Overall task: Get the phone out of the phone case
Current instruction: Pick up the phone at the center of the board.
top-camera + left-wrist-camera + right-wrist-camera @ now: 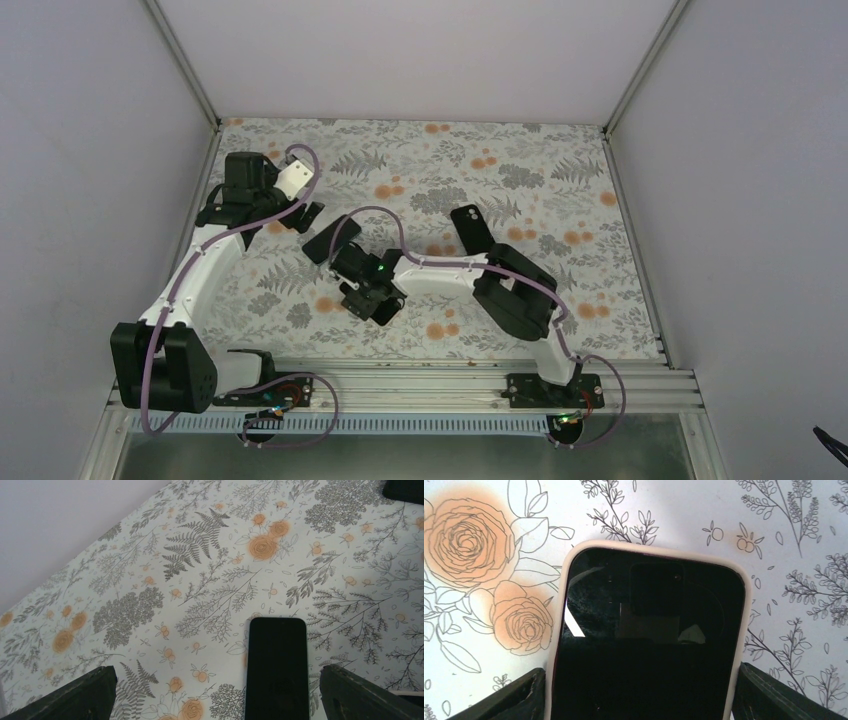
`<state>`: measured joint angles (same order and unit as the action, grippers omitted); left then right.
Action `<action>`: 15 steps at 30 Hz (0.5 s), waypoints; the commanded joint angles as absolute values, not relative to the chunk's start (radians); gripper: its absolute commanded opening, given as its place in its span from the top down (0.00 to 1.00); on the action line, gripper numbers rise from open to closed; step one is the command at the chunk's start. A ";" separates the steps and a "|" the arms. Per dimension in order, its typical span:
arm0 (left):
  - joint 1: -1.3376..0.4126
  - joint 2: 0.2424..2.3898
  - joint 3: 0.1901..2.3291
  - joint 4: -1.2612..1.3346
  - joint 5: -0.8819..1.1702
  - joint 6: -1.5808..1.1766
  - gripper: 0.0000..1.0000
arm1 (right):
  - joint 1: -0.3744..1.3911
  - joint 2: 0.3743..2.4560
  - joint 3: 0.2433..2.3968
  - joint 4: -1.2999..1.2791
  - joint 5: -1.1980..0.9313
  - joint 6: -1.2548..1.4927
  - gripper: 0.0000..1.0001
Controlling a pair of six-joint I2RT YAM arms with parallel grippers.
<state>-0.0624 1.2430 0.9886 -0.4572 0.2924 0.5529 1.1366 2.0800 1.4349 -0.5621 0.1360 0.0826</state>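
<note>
The phone (649, 645), in its pale phone case (649, 546), is laid left of the desk's (600, 230) centre — lengthwise between the right tool's (640, 672) fingers (499, 700); pinching cannot be told. The left tool (217, 675) is spread, farther off.

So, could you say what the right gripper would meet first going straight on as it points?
Probably the phone in its pale case, which the open right gripper straddles; depth is unclear, but nothing else shows ahead.
</note>
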 commanded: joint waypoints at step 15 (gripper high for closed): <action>-0.057 1.474 1.094 -0.637 0.709 0.508 0.00 | 1.029 1.903 1.442 -0.582 0.280 -0.063 0.43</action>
